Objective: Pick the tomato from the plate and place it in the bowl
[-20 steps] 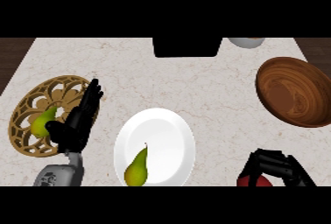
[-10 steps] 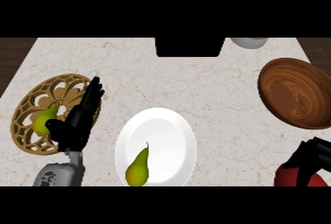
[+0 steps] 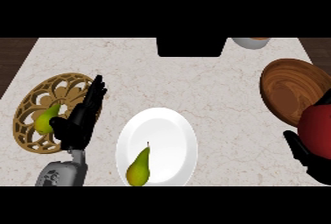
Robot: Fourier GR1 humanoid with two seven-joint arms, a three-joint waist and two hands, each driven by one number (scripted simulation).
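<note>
One second back, my right hand (image 3: 309, 156) sat low by the plate's (image 3: 173, 127) right side with the tomato (image 3: 318, 131) mostly hidden under it; it had since swung out to the view's right edge, fingers curled around the fruit. Tomato sat lifted, overlapping the lower rim of the wooden bowl (image 3: 291, 89) and not yet inside. Plate kept only a pear (image 3: 138, 167). Left hand (image 3: 82, 118) rested open, fingers straight, beside the woven trivet (image 3: 39, 111) holding a second pear (image 3: 47, 119); unmoved. Judged pick done; carry over the bowl and release remained.
</note>
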